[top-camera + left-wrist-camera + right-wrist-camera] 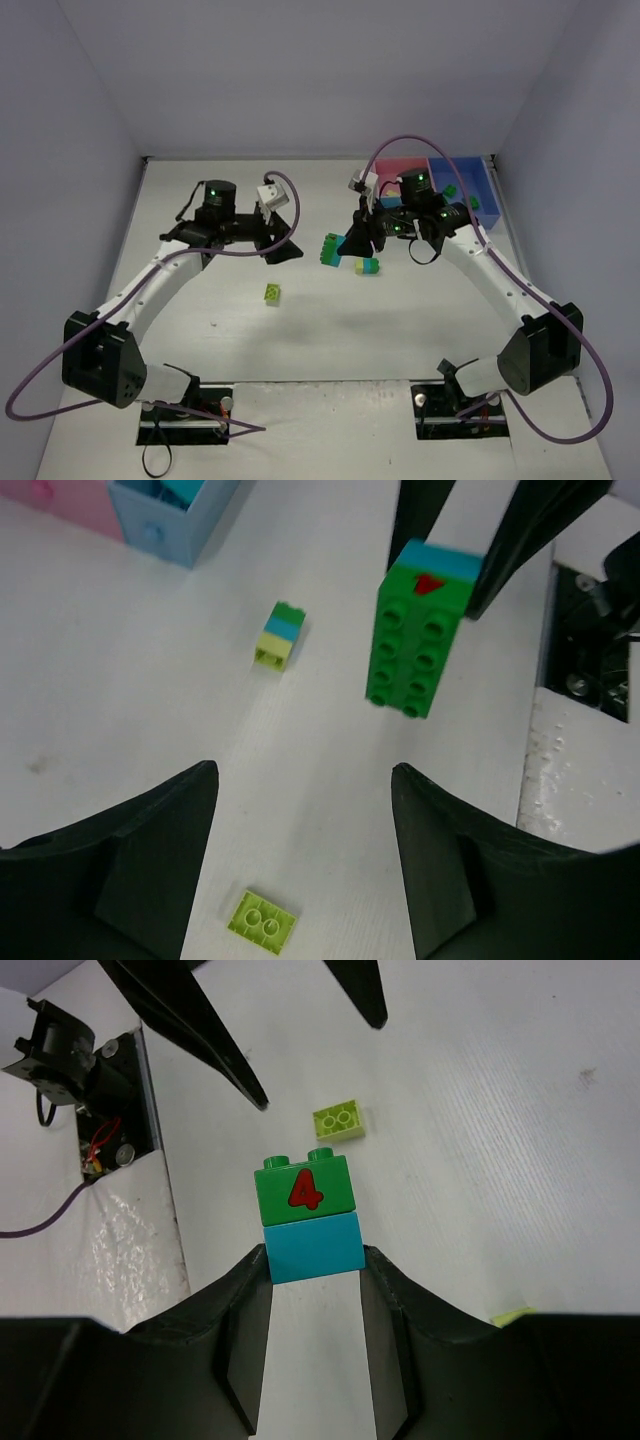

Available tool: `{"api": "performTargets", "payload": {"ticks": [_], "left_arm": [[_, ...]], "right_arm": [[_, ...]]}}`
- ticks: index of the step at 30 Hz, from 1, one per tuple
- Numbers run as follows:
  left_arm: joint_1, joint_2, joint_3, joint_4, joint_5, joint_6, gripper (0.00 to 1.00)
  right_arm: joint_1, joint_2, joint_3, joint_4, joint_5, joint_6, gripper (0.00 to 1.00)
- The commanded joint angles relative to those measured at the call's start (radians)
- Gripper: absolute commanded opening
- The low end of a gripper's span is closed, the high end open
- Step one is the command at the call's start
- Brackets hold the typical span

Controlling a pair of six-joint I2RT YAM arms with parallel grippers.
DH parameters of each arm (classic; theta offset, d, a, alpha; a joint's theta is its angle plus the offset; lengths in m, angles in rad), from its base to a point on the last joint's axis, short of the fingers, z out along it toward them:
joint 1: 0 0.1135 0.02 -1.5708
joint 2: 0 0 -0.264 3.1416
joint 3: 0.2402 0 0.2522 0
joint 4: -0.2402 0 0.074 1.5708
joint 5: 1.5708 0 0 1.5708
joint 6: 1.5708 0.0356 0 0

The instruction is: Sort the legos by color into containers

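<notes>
As I see it: right end effector (315, 1260) pinches stacked lego (303, 1192) by its cyan half.
Left end effector (302, 775): spread; green half points toward it.

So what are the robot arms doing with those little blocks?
They're sorting them by colour. The right gripper is pinching a green-and-blue stack with a red 4 on it. The left gripper is open, facing that stack. A yellow-green brick and a small three-colour stack lie loose on the table. The trays sit at the far right, some green bricks inside.
</notes>
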Motion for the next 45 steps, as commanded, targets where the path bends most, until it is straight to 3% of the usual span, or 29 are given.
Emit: {"api": "performTargets", "payload": {"ticks": [1, 8, 18, 29, 36, 39, 40, 42, 45], "left_arm": [[0.015, -0.025, 0.104, -0.135, 0.237, 0.095, 0.63], [-0.013, -0.019, 0.162, -0.204, 0.289, 0.106, 0.63], [-0.039, -0.071, 0.107, -0.001, 0.286, -0.048, 0.63], [-0.057, -0.005, 0.121, -0.02, 0.291, -0.052, 0.62], [-0.059, 0.013, 0.138, -0.023, 0.295, -0.058, 0.5], [-0.059, 0.021, 0.153, -0.023, 0.3, -0.068, 0.32], [-0.059, 0.019, 0.155, -0.023, 0.298, -0.068, 0.15], [-0.057, 0.018, 0.152, -0.023, 0.297, -0.057, 0.02], [-0.056, 0.013, 0.136, -0.024, 0.3, -0.037, 0.0]], "right_arm": [[0.033, -0.004, 0.068, 0.009, -0.103, -0.034, 0.0], [0.074, 0.045, 0.108, -0.004, -0.114, -0.045, 0.0], [0.113, 0.066, 0.128, -0.002, -0.116, -0.041, 0.0], [0.124, 0.065, 0.134, -0.001, -0.13, -0.039, 0.0], [0.13, 0.08, 0.14, -0.002, -0.14, -0.042, 0.0], [0.131, 0.088, 0.135, -0.002, -0.134, -0.048, 0.0], [0.131, 0.088, 0.131, -0.002, -0.128, -0.05, 0.0], [0.13, 0.086, 0.112, -0.002, -0.116, -0.054, 0.0], [0.122, 0.068, 0.077, -0.002, -0.077, -0.061, 0.0]]}}
